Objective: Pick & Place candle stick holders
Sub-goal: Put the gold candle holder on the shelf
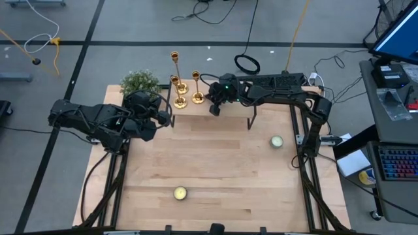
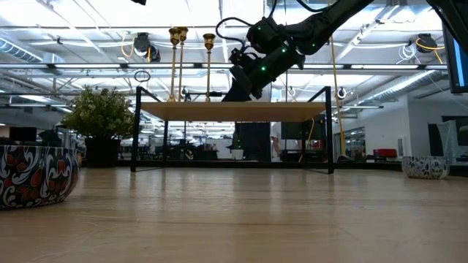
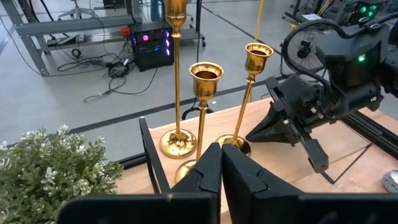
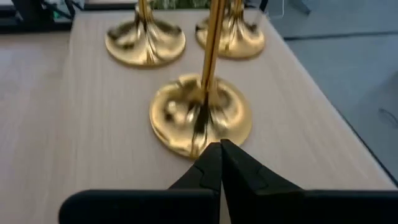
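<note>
Three gold candlestick holders stand on their round bases on a raised wooden shelf [image 1: 215, 108] at the table's far side: the tallest [image 1: 174, 65], a middle one [image 1: 180, 98] and a shorter one [image 1: 197, 91]. My left gripper [image 3: 221, 165] is shut and empty just left of and in front of them, and its fingers hide part of the middle holder's base [image 3: 185, 169]. My right gripper [image 4: 219, 155] is shut and empty, hanging above the shelf [image 2: 232, 91] just right of the nearest holder's base [image 4: 200, 118].
A green bushy plant [image 1: 139, 81] stands left of the holders, beside my left arm. Two small candles in tins sit on the table, one at the right [image 1: 277, 141] and one near the front [image 1: 179, 192]. The shelf has black legs [image 1: 251, 121]. A patterned bowl [image 2: 33, 175] shows in the low view.
</note>
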Robot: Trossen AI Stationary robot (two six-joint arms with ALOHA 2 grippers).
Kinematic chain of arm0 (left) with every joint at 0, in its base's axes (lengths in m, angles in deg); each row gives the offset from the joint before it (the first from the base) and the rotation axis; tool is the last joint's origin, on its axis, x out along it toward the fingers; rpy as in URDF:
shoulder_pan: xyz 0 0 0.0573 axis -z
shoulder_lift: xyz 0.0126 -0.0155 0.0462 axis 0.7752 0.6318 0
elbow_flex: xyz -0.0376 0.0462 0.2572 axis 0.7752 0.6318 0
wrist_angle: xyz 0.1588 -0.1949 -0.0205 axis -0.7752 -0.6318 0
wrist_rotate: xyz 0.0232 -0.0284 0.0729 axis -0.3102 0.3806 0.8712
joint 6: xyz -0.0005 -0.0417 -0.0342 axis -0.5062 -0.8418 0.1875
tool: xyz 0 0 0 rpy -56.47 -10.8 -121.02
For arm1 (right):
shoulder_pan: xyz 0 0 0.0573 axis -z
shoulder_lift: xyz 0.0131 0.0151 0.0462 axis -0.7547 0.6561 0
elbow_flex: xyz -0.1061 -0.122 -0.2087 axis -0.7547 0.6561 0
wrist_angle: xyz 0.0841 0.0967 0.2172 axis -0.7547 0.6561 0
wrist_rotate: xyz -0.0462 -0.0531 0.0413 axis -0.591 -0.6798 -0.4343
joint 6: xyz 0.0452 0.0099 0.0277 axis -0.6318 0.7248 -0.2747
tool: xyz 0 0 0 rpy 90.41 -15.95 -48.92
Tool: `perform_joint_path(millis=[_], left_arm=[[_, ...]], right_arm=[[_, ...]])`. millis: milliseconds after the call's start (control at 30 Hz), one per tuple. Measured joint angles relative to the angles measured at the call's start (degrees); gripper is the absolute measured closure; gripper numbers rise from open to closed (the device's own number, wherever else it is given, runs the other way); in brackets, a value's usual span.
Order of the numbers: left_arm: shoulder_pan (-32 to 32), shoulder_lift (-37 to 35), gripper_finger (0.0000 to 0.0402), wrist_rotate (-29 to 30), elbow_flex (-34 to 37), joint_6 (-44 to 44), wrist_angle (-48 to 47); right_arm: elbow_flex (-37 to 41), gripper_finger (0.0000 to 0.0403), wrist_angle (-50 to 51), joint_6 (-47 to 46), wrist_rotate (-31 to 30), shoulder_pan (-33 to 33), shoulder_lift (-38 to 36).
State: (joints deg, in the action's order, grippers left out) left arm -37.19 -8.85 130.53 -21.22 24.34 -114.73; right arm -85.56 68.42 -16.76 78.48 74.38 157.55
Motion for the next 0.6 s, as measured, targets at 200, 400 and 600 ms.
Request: perform_joint_path(millis=[200, 400, 600], left_arm=[[-0.2, 0.0, 0.0386, 0.0, 0.0, 0.7, 0.0], [-0.1, 0.0, 0.0398, 0.0, 0.0, 1.0, 0.1], [-0.1, 0.0, 0.0384, 0.0, 0.0, 1.0, 0.2]], right_arm=[[0.0, 0.0403, -0.9, -0.6, 0.0, 0.0, 0.2], [-0.1, 0.0403, -4.9, -2.7, 0.0, -0.3, 2.7], [-0.1, 0.0403, -7.1, -2.8, 0.0, -0.4, 3.3]])
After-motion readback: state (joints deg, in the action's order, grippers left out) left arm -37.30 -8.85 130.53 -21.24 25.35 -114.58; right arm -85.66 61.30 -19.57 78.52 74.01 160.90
